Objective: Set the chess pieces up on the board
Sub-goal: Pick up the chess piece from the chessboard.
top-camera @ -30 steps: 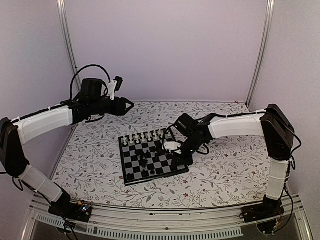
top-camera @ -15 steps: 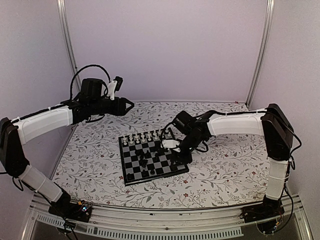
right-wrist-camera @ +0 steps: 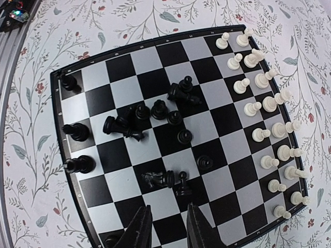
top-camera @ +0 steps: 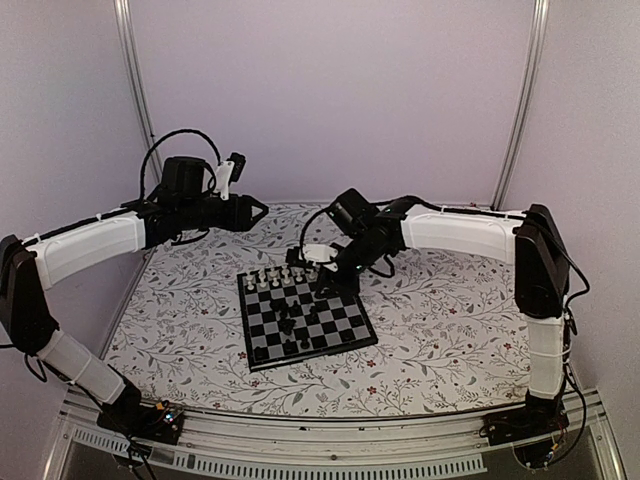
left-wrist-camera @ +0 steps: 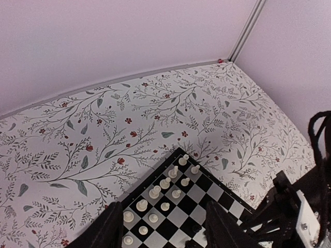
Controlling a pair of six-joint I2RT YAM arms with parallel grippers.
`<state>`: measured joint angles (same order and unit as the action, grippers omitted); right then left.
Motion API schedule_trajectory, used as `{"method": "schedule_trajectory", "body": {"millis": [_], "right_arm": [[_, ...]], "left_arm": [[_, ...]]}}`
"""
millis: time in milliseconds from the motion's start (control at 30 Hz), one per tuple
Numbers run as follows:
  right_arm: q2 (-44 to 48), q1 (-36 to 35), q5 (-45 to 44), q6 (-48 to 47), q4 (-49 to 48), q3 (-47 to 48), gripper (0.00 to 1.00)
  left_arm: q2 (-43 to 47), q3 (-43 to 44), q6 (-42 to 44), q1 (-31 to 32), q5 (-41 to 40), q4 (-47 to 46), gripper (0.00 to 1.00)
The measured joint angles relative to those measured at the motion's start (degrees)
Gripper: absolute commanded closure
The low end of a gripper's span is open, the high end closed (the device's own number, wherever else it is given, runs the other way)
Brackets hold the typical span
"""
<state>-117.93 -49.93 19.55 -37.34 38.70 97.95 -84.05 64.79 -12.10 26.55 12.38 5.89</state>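
Chess pieces covered only part of the board [top-camera: 345, 322], which lay a little left of the middle of the flowered table [top-camera: 450, 330] in the overhead view. White pieces [top-camera: 285, 274] stood in two rows along the board's upper edge there. In the right wrist view they ran as two columns down the right side of the board. Black pieces [right-wrist-camera: 159, 109] sat in a loose cluster on the middle squares, several of them lying on their sides. Three more stood apart along the board's left edge in that view, and another showed at the lower left corner.

The right gripper [top-camera: 323, 288] hung over the upper right part of the board in the overhead view, just beside the white rows. In its own camera its fingers [right-wrist-camera: 140, 227] stood slightly apart at the bottom of the frame, with nothing between them and the checkered squares showing through the gap.

The left gripper [top-camera: 258, 210] was raised in the upper left of the overhead view, well apart from the board. Its wrist view showed its fingers [left-wrist-camera: 111, 227] spread wide at the bottom edge, empty, with a corner of the board and its white pieces visible between them.
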Motion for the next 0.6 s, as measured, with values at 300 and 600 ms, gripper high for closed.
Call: {"method": "schedule_trajectory", "body": {"millis": [300,600], "right_arm": [[-10.0,0.0,-1.9,2.5,-0.2,9.0,0.72],[-15.5,0.0,-3.1,3.9,-0.3,13.0,0.7]], "left_arm": [[0.0,0.0,0.0,0.0,0.0,0.0,0.44],[0.0,0.0,0.0,0.0,0.1,0.0,0.44]]}}
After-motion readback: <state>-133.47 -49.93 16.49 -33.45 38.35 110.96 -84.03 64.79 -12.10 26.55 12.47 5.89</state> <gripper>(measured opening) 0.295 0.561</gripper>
